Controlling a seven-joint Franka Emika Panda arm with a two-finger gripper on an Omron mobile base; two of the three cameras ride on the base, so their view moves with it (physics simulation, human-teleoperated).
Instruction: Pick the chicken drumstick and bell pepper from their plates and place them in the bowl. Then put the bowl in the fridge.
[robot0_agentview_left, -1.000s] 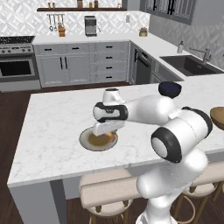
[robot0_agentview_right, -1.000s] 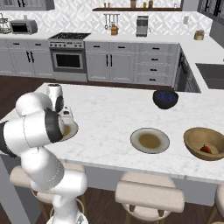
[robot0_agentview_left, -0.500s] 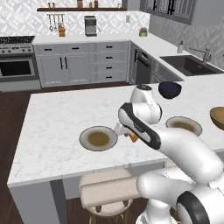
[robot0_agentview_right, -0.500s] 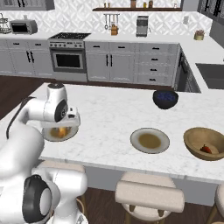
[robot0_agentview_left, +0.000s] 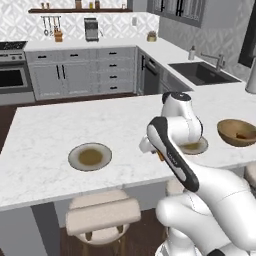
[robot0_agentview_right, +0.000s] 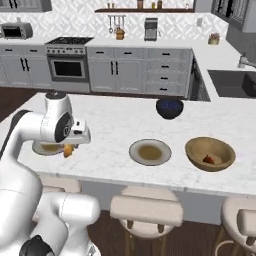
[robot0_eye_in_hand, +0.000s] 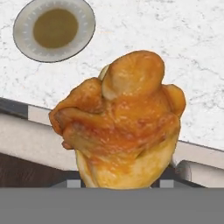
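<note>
Glossy white rounded arm segments joined by dark grey joint bands.

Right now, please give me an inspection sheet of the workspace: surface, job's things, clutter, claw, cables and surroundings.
Surface: white marble island counter, with stools along its near edge.
Job's things: chicken drumstick held above the counter edge, off its plate; two plates, both bare in the middle; wooden bowl with the red bell pepper inside.
Clutter: dark blue bowl behind the middle plate.
Claw: the claw is shut on the drumstick, near the left plate in the right base view.
Cables: nothing seen.
Surroundings: grey cabinets, oven, sink, coffee machine.
</note>
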